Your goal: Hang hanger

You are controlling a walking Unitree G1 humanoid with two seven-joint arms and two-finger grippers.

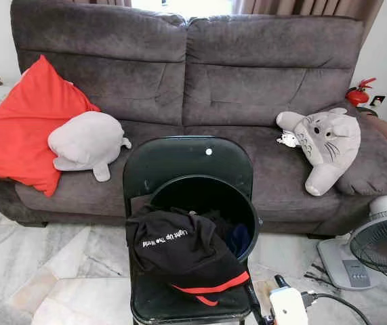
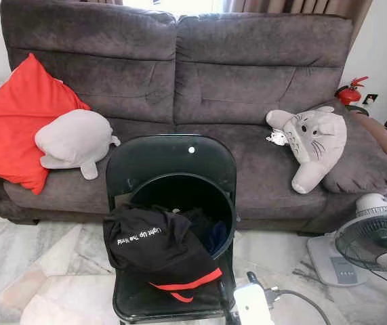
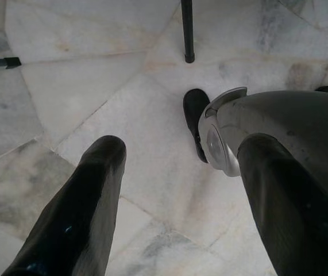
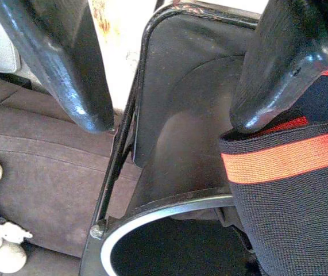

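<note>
Low in the centre of the frame sits the bucket point(image 1: 210, 210) on a black folding chair point(image 1: 186, 159), with a black garment point(image 1: 183, 250) trimmed in red draped over its near rim, and no hanger can be made out anywhere, so the task's thing may be buried under that cloth or not here at all; I can't tell which. Nothing is hung yet, by the look of it, and no rail or hook is in sight either. The right gripper point(image 4: 169, 118) hovers just beside the chair's edge, fingers spread apart, one fingertip point(image 4: 267, 103) right at the red-banded cloth, holding nothing. The left gripper point(image 3: 181, 172) points down at the marble floor point(image 3: 95, 86), fingers wide, empty. Behind the chair, a grey sofa point(image 1: 247, 81): red cushion point(image 1: 24, 128) and grey plush point(image 1: 85, 142) at left, cat plush point(image 1: 325, 145) at right, fan point(image 1: 383, 240) lower right. All the real work remains: find it, grasp it, hang it.
</note>
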